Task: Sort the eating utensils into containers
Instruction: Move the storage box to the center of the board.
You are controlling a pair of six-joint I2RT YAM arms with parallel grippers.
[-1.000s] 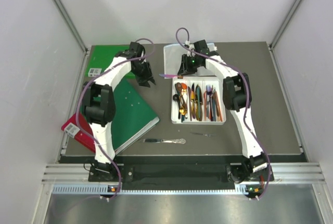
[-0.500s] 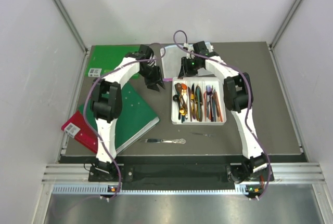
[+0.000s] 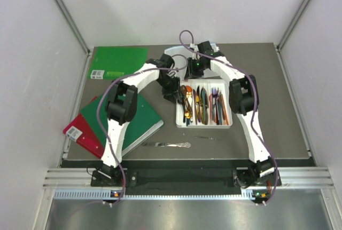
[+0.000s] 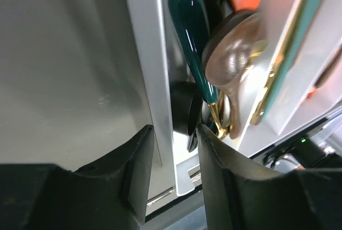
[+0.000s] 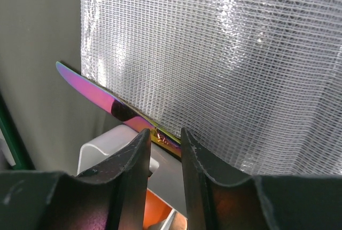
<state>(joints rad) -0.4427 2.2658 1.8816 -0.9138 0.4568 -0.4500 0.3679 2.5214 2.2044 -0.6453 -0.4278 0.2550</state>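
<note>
Two white-shelled arms (image 3: 111,138) with black joints, purple cables (image 3: 185,31), matte black gripper fingers (image 4: 134,179)

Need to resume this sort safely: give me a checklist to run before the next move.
1. Right claw shut on iridescent purple metal knife: not ok, fingers part open.
2. Knife over white compartmented plastic tray: not ok, blade lies beside translucent gridded sheet.
3. Left claw clear of tray: not ok, fingers straddle its outer wall.
4. Free compartment for knife: cannot tell.
5. Table cleared: not ok, silver metal utensil lies outside tray.
</note>
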